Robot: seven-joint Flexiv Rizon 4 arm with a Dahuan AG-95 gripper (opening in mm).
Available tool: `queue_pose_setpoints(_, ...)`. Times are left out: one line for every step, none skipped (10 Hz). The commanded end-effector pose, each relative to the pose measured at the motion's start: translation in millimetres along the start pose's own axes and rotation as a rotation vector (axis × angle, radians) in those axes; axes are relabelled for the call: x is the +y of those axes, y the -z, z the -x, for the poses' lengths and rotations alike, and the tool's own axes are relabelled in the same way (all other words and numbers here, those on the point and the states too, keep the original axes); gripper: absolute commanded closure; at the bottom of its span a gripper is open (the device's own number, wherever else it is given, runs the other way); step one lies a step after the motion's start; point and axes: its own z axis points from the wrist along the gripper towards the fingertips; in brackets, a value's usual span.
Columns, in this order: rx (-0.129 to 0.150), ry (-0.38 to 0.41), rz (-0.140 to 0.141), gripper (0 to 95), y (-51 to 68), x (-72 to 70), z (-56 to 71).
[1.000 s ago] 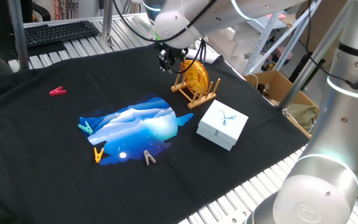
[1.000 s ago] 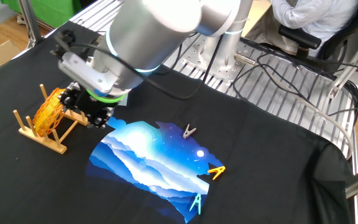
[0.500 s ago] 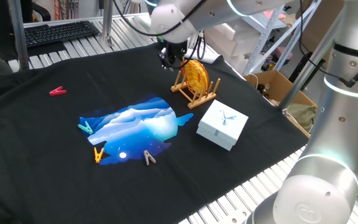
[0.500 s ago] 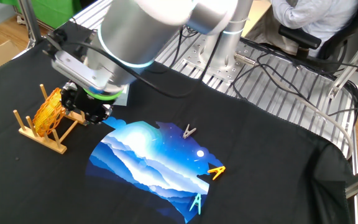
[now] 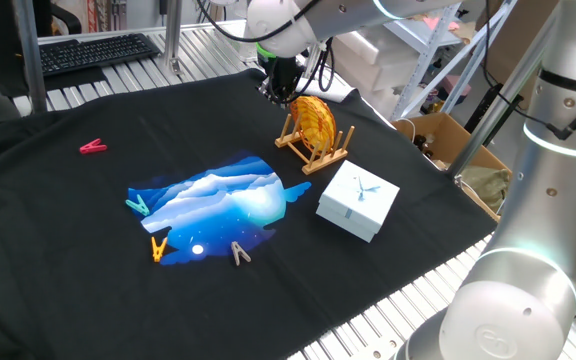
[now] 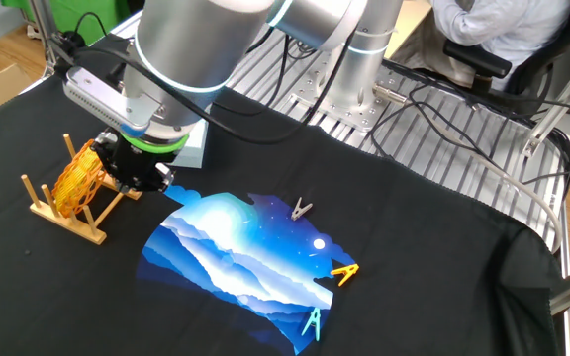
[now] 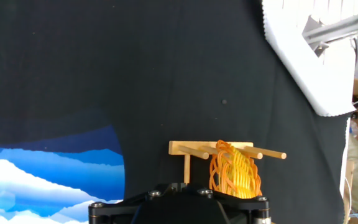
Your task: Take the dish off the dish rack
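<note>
Table cover: a black cloth [image 5: 58,230] spreads over the whole work surface.
Arm: the silver robot arm [image 6: 206,49] reaches down over the rack end of the table.
Blue patch: a blue and white printed sheet [image 5: 218,205] lies flat mid-cloth.
Box: a white square box [image 5: 358,200] sits just beside the rack.
Rack: the wooden dish rack [image 5: 313,140] stands upright on the cloth, pegs up.
Dish: the orange woven dish [image 6: 75,178] stands on edge between the pegs of the rack.
Gripper: the black gripper [image 5: 278,88] hangs just above the dish; I cannot tell how far its fingers are spread.
Pegs: coloured clothespins lie around the blue sheet, one pink [image 5: 93,147] well apart.
</note>
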Motion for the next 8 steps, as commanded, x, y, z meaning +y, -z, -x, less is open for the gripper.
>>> queue_pose_setpoints(-0.008,0.002,0.004,95.0,0.6,-0.1,-0.5)
queue_pose_setpoints(-0.008,0.005,0.003,95.0,0.6,-0.1,-0.5)
queue_pose_setpoints(-0.007,0.04,-0.019,95.0,0.6,-0.1,-0.5)
queue_pose_setpoints(0.001,0.059,-0.036,95.0,0.6,-0.1,-0.5)
queue_pose_setpoints(0.004,0.056,-0.043,57.0,0.6,-0.1,-0.5)
queue_pose_setpoints(0.002,0.059,-0.043,57.0,0.6,-0.1,-0.5)
queue_pose_setpoints(-0.001,0.075,-0.053,57.0,0.2,-2.0,-1.6)
queue_pose_setpoints(-0.006,0.08,-0.055,57.0,-2.2,-7.6,-5.4)
